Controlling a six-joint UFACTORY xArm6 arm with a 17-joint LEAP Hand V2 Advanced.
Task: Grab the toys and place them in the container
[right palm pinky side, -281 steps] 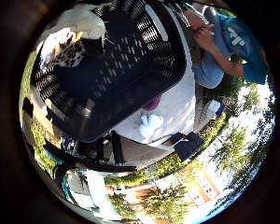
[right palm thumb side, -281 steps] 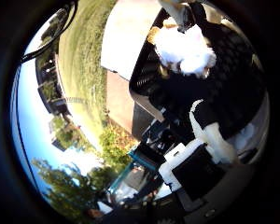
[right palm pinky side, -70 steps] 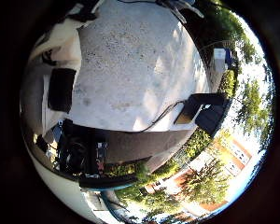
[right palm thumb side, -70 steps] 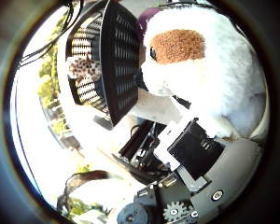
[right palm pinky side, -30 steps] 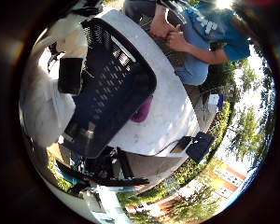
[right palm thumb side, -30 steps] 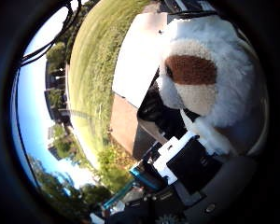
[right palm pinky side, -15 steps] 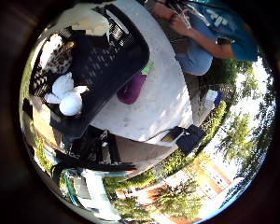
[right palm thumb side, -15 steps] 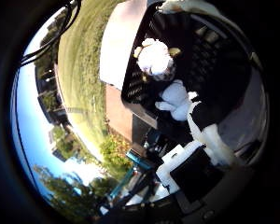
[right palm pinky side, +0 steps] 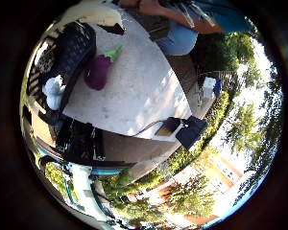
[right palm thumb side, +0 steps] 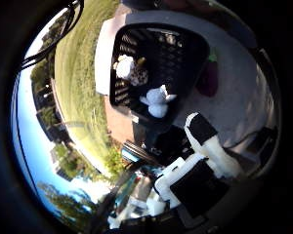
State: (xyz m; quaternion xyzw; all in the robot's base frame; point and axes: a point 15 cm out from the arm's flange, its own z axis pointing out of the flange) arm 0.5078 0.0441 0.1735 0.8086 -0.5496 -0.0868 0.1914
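- The pale grey stone-like worktop (right palm pinky side: 134, 86) is the biggest thing in view, well below the palm, with grass and trees beyond its edges.
- The black slatted plastic basket (right palm thumb side: 180, 48) stands on the worktop at one end; it serves as the landmark for the rest.
- The white and black robot hand (right palm thumb side: 205, 161) hangs above and to one side of the basket, well clear of it. One white finger with a black tip reaches out straight; the fingers (right palm thumb side: 201, 127) look relaxed and hold nothing.
- The purple plush eggplant with a green stalk (right palm pinky side: 98, 71) lies on the worktop just outside the basket, close to its wall, stalk pointing away from the basket.
- The white plush toy with brown spotted patches (right palm thumb side: 132, 69) lies inside the basket, near the wall on the grass side.
- The small plain white plush toy (right palm thumb side: 157, 101) lies inside the basket too, just beside the spotted one, nearer the basket's end wall.
- A small black box (right palm pinky side: 192, 132) sits off the worktop's far edge, well apart from the basket.
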